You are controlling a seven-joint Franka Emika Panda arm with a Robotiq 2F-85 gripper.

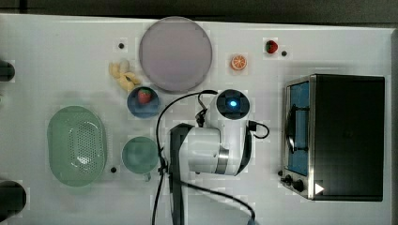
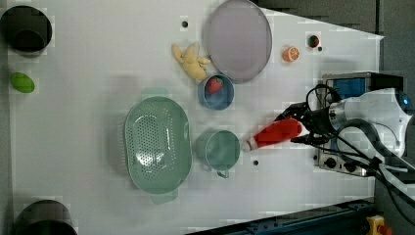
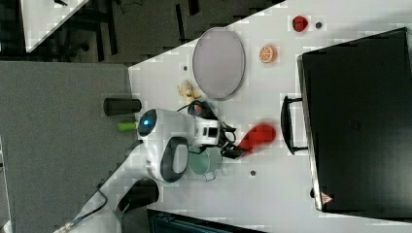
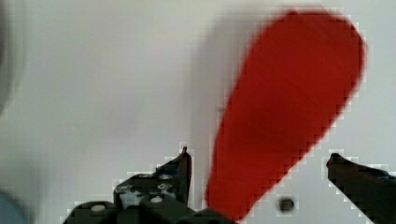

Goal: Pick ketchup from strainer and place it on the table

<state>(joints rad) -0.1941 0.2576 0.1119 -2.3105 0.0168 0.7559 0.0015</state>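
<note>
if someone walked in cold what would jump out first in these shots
The red ketchup grabs the eye: it lies below the gripper's open jaws on the white table, its cap by the green cup in the left view. Next, the pale green strainer with nothing in it, on the left view's left of the cup. The black oven fills the top view's right.
</note>
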